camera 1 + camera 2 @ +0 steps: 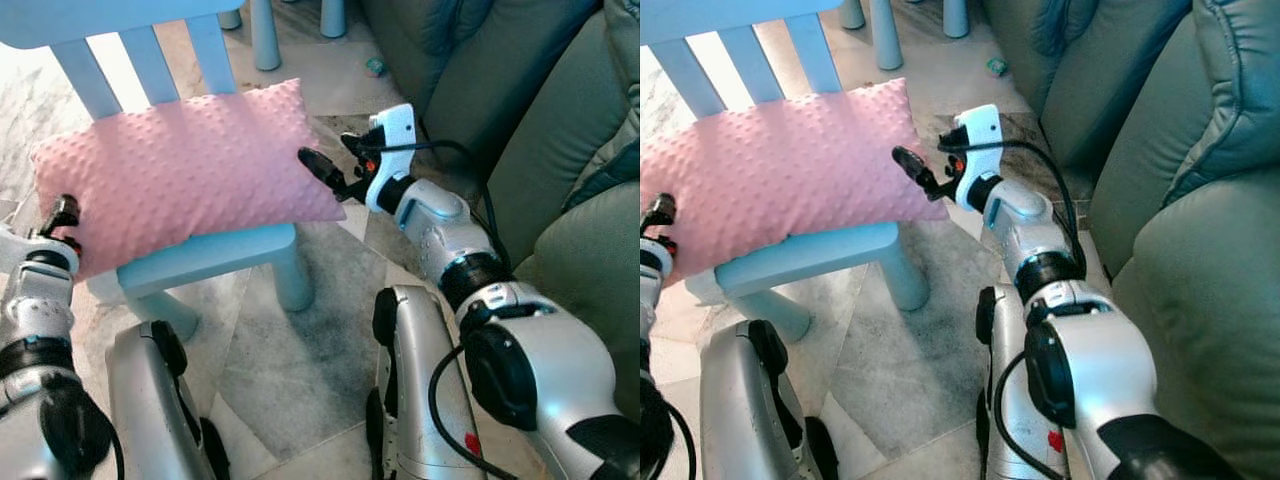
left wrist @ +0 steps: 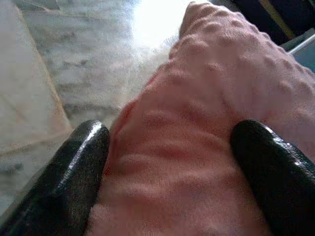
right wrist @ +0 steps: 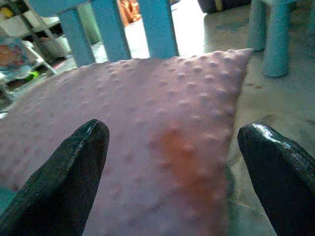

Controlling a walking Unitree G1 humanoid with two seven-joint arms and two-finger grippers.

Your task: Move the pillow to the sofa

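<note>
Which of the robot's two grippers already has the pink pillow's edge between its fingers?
The left gripper: its fingers straddle the pink pillow at its left corner. The right gripper is open at the opposite edge, its fingers apart from the fabric.

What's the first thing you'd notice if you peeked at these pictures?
A big bumpy pink pillow lying on a light blue chair, right in front of the robot. The left gripper has its two black fingers around one end of the pillow, and the right gripper reaches open at the other end. A grey-green sofa waits on the robot's right.
</note>
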